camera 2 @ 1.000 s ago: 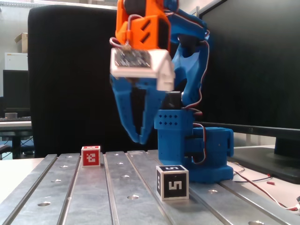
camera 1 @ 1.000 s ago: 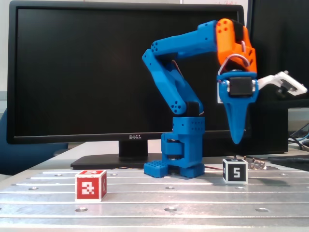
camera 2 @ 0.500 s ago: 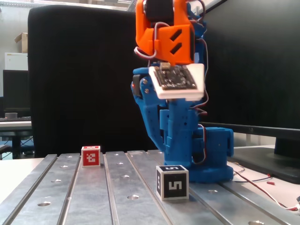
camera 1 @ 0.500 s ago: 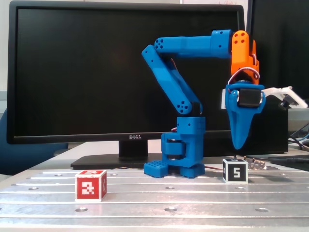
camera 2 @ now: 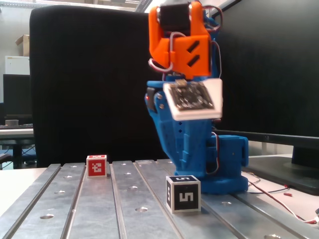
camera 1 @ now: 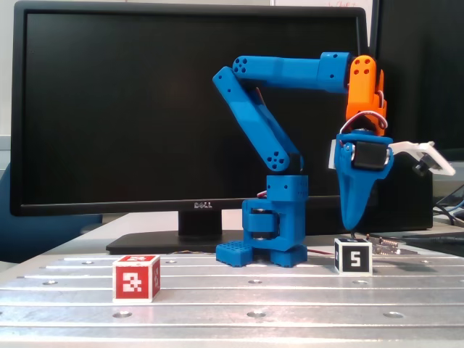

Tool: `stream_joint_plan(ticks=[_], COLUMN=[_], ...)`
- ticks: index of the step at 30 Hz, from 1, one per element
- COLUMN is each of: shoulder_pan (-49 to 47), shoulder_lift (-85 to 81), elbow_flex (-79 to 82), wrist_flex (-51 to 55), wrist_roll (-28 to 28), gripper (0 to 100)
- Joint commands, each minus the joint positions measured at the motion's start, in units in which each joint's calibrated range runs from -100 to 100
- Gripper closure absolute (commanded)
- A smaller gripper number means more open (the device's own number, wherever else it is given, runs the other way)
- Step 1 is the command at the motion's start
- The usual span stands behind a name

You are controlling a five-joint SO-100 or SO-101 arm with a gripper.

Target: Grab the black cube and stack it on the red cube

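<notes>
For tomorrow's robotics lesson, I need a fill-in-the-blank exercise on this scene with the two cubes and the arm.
1. The black cube shows the white numeral ____.
2. The gripper hangs just ____ the black cube.
3. The red cube rests on the ____ table.
4. In the fixed view with the Dell monitor, the red cube lies ____ of the black cube.

Missing words: 5; above; metal; left

Black cube (camera 1: 353, 257) with white numeral 5, red cube (camera 1: 135, 278) with white pixel pattern, blue-and-orange arm (camera 1: 290, 145), silver counter (camera 1: 290, 304)
</notes>
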Motion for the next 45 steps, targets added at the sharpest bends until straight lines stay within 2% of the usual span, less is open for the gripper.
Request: stream_joint_plan(ticks=[1,5,13,23,30,38,41,45], shoulder_pan=[0.3,0.2,-0.1,-0.2,-2.6,-2.8,-4.3,-5.6], shoulder_lift=[-0.9,-0.9,-0.9,-0.9,-0.9,-0.8,-0.8,-0.7], elbow_flex=[0.2,0.2,0.2,0.2,0.2,0.3,1.0,1.0], wrist_flex=[-0.4,-0.4,0.1,0.3,0.9,1.1,1.1,1.9], wrist_roll=[-0.1,-0.1,-0.3,-0.9,-1.7,-1.8,-3.7,-4.1], gripper=[99,98,87,86,78,78,78,73])
